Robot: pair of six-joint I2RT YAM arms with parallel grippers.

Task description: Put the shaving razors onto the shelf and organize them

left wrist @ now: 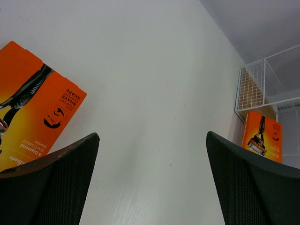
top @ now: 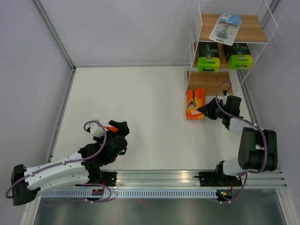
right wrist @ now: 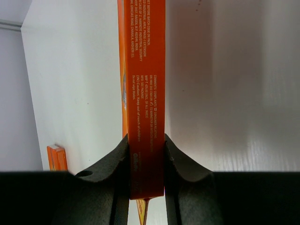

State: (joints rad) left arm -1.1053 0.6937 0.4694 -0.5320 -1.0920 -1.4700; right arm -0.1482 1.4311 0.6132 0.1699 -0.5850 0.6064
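**Top external view.** The white worktop (top: 140, 98) is closed in by pale grey walls, with a metal rail (top: 164, 178) along its near edge. The shelf (top: 269, 29) stands in the far right corner.
- The top board carries the clear blister pack (top: 225, 26).
- The middle board carries one black-and-green box (top: 209, 61) and a second black-and-green box (top: 239, 57), side by side.
- The right tool (top: 207, 111) grips the held orange pack (top: 195, 104) just in front of the lowest board.
- The left tool (top: 118, 129) sits left of centre, over the loose orange pack (top: 111, 127), of which only a sliver shows.
- A broad stretch of bare worktop lies between the two arms and runs on to the back wall.

**Left wrist view.** The left tool (left wrist: 152, 136) is spread wide, its fingers (left wrist: 56, 183) holding nothing. The loose orange pack (left wrist: 33, 103) lies flat on the worktop (left wrist: 154, 70), beside the finger at the picture's left edge. I cannot tell whether it touches that finger. Far off, the held orange pack (left wrist: 262, 136) stands upright beside the shelf's wire side (left wrist: 262, 84). The surface between is bare.

**Right wrist view.** The right tool (right wrist: 146, 150) is pressed onto the held orange pack (right wrist: 146, 93). Its fingers (right wrist: 117, 164) pinch the two broad faces, so the printed narrow edge faces the camera. The loose orange pack (right wrist: 57, 157) shows small and well apart, near the left wall.
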